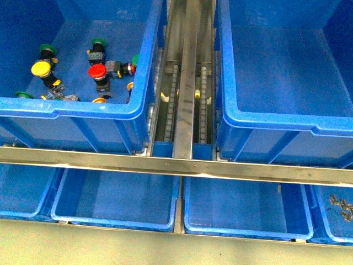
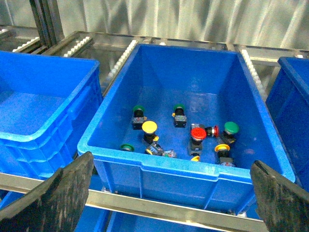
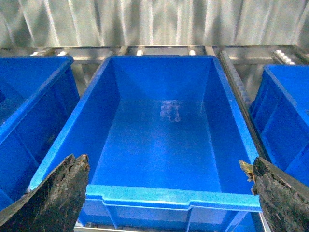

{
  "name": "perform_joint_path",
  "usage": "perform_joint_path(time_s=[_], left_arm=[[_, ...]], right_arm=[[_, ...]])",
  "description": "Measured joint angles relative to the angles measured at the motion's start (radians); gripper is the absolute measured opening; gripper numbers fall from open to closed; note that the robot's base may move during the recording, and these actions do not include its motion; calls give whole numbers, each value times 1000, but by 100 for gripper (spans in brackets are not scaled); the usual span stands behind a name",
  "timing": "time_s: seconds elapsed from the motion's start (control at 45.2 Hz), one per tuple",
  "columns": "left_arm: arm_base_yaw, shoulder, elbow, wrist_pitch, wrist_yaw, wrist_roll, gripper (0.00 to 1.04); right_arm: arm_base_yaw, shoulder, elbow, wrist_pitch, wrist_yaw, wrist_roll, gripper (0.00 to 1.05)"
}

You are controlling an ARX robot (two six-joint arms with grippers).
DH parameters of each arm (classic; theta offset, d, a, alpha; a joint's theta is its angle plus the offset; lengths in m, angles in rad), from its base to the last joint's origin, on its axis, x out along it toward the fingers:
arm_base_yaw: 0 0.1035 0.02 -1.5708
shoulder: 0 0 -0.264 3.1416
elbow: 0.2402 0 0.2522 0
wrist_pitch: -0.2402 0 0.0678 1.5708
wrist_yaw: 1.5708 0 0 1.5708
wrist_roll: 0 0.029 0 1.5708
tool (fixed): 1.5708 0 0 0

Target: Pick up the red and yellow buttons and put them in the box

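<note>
In the front view a blue bin (image 1: 83,106) at the left holds the buttons: a red-capped one (image 1: 97,70) near its middle and a yellow-capped one (image 1: 41,68) further left. The left wrist view looks down into this bin, with the red button (image 2: 197,133) and the yellow button (image 2: 149,126) on its floor. My left gripper (image 2: 171,193) hangs open above the bin's near wall, with nothing between its fingers. The box (image 1: 276,118) at the right is empty. My right gripper (image 3: 169,193) is open over the near rim of the box (image 3: 174,197). Neither arm shows in the front view.
Green-capped switches (image 1: 98,43) (image 2: 231,127), a smaller red one (image 2: 215,130) and more yellow caps (image 2: 221,148) lie in the same bin. A roller track (image 1: 187,83) runs between the bins. A steel rail (image 1: 176,165) crosses in front, with shallow blue trays (image 1: 116,201) below.
</note>
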Motion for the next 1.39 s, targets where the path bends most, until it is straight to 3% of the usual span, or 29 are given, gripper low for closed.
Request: perform_joint_path(time_s=[1.393], left_arm=[[0, 0, 0, 0, 0, 0, 97]], right_arm=[[0, 0, 0, 0, 0, 0, 99]])
